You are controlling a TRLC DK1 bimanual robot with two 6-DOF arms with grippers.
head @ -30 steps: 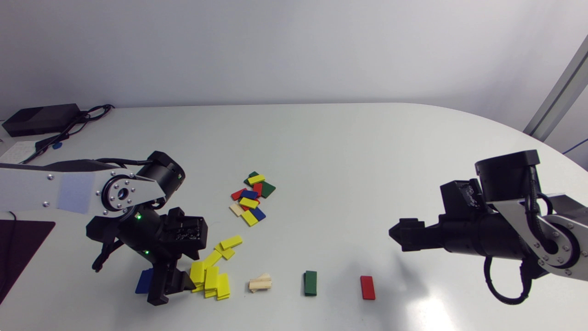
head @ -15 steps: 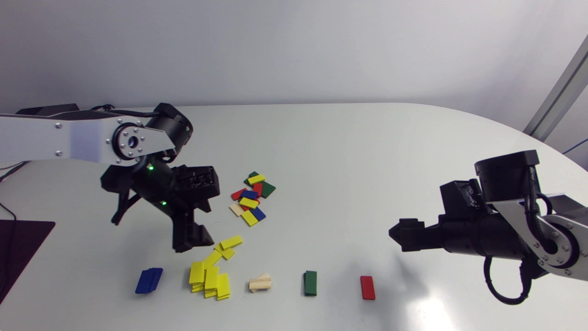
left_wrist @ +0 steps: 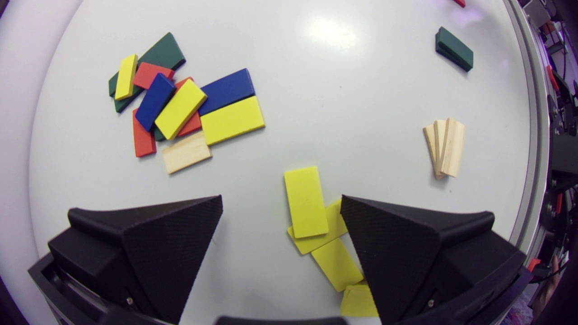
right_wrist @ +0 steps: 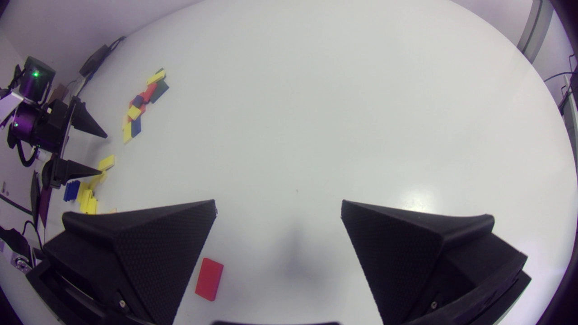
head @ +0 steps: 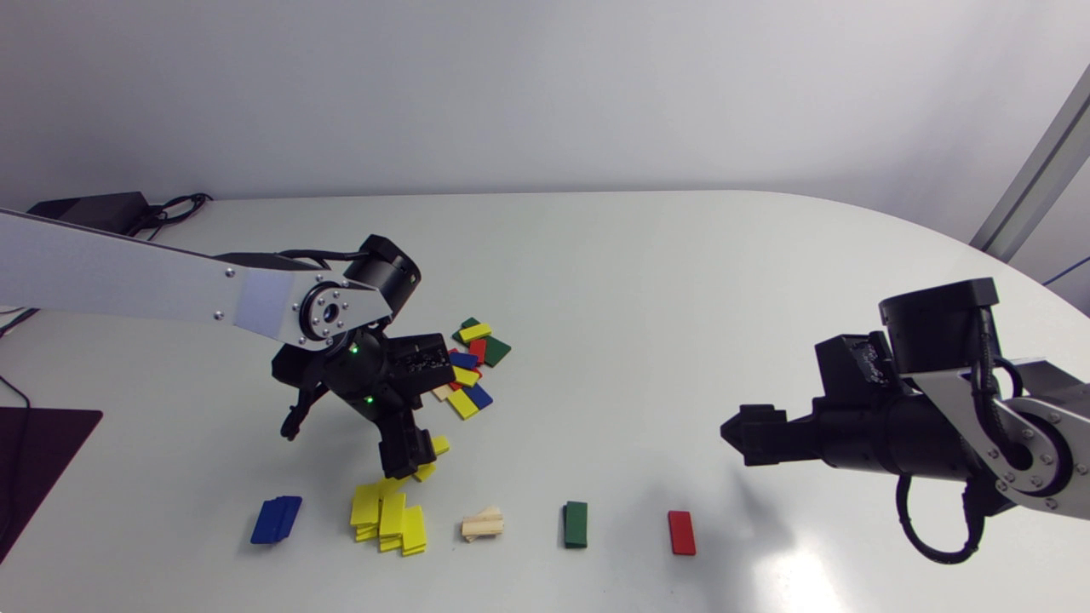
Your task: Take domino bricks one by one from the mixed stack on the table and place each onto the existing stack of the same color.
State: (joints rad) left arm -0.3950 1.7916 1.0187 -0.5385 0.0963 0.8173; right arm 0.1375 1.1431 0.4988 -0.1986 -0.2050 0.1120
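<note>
The left hand (left_wrist: 281,198) hangs over the bench (left_wrist: 343,90) with its two fingers spread wide, and it holds nothing. Right under it lie some loose yellow bricks (left_wrist: 306,201), partly on top of each other. The top one shows in the gap between the fingers, closer to one finger. The mixed pile (left_wrist: 180,106) of yellow, blue, red, green and wood-colored bricks sits ahead of this hand, off to one side. A small wood-colored stack (left_wrist: 445,146) sits ahead on the other side, and a green stack (left_wrist: 454,48) lies farther out past it. A blue stack (head: 275,519) lies off to the side of the hand. The right hand (right_wrist: 278,201) is far from all that, also spread wide and holding nothing. A red brick (right_wrist: 209,279) lies flat under it, close beside one finger.
</note>
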